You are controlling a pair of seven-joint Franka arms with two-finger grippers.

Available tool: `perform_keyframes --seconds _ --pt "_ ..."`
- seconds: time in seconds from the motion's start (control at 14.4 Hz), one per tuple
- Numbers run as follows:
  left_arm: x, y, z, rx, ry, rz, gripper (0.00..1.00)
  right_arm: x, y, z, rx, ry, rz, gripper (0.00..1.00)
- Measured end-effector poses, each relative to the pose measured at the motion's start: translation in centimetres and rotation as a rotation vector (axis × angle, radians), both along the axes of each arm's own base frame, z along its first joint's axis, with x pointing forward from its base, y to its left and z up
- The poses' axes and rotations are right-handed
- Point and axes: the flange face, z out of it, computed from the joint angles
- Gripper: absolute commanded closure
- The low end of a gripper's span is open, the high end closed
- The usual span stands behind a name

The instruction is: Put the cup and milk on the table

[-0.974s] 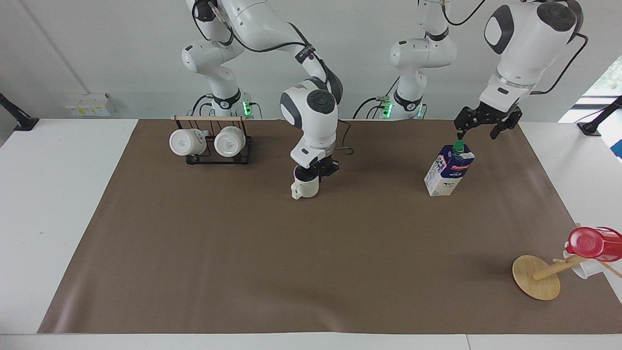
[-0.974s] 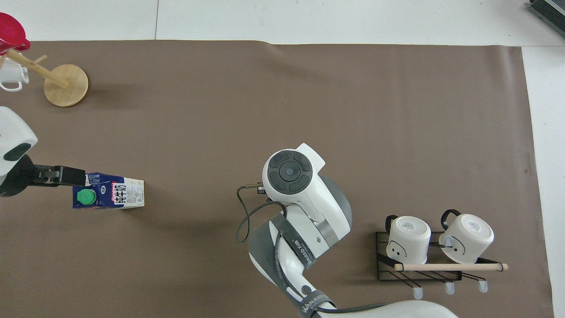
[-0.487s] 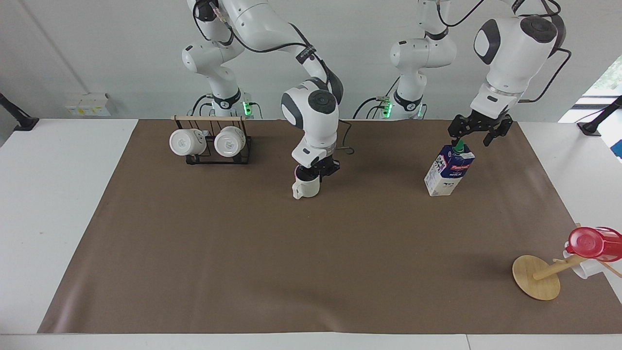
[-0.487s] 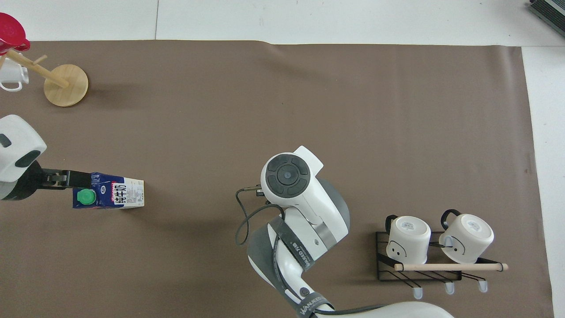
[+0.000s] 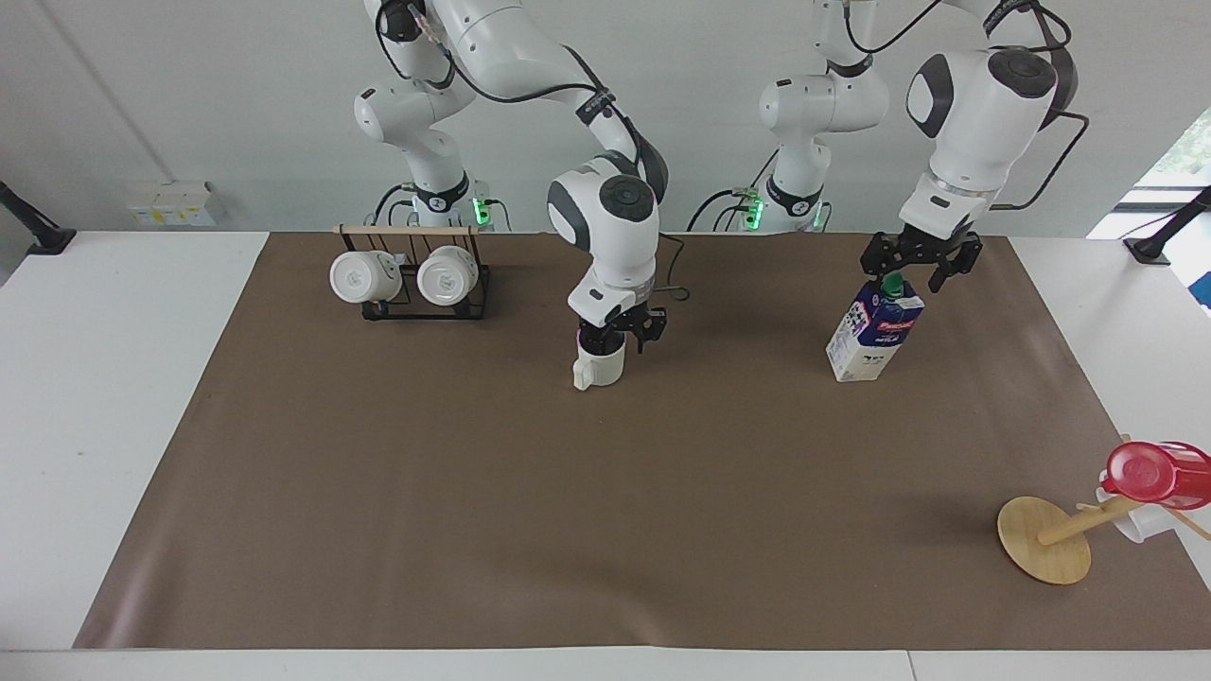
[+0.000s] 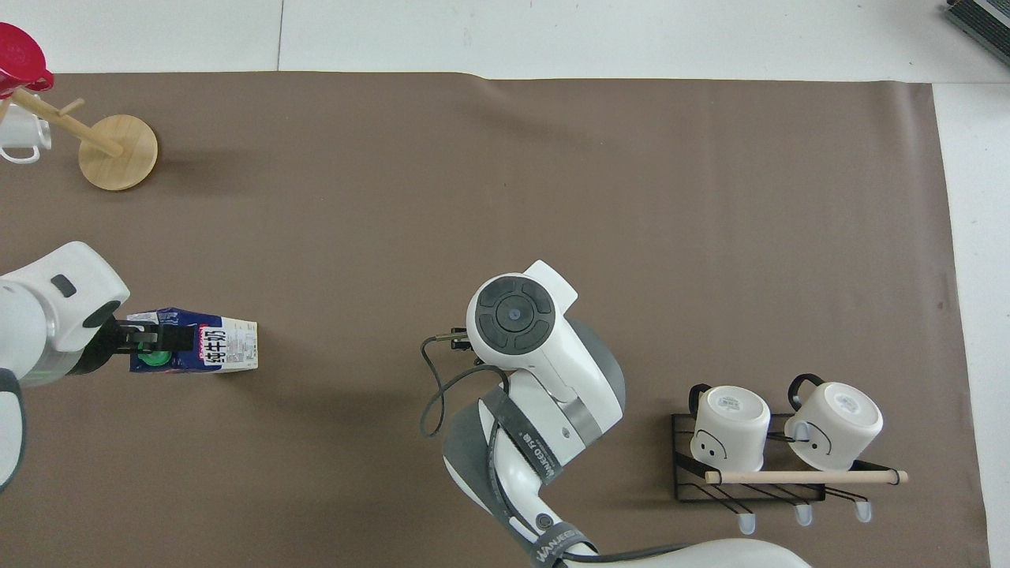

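Observation:
The cup stands upright on the brown paper of the table, near the robots at mid-table. My right gripper is at its rim from above, opening. In the overhead view the right arm hides the cup. The milk stands upright on the paper toward the left arm's end; it also shows in the overhead view. My left gripper is open, its fingers spread to either side of the green cap, not gripping. In the overhead view it covers the cap.
A black wire rack with two white mugs stands near the robots toward the right arm's end. An upright wooden mug tree bears a red cup and a white mug, far from the robots at the left arm's end.
My left gripper has come down over the milk's cap. My right gripper has begun to let go of the cup on the paper.

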Motion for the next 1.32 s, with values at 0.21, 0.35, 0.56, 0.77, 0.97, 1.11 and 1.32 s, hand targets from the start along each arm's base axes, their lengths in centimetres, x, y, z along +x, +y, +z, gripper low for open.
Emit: perform_keyframes --seconds 0.21,0.35,0.56,0.77,0.97,1.11,1.32 --pt "-0.4 0.0 -1.1 0.0 -0.002 0.0 0.0 0.5 -0.2 1.9 0.02 -0.026 -0.006 0.0" --pt "-0.6 0.1 -1.8 0.0 -0.002 0.0 0.0 1.2 -1.4 4.7 0.044 -0.055 -0.024 0.0" --pt "-0.6 0.1 -2.0 0.0 -0.004 0.0 0.0 2.2 -5.3 10.0 0.058 -0.066 -0.032 0.0" --pt "-0.7 -0.1 -1.9 0.001 -0.005 -0.003 0.04 3.2 -10.8 14.6 0.063 -0.07 -0.044 0.0" --pt "-0.7 -0.1 -1.9 0.001 -0.006 -0.003 0.04 4.3 -16.9 17.6 0.062 -0.072 -0.087 0.0" --pt "-0.8 -0.1 -2.0 0.001 -0.002 -0.003 0.06 4.5 -21.0 19.0 0.047 -0.053 -0.087 0.0" --pt "-0.8 -0.1 -2.3 0.001 0.0 -0.003 0.2 4.3 -26.7 20.8 0.032 -0.024 -0.105 0.0"
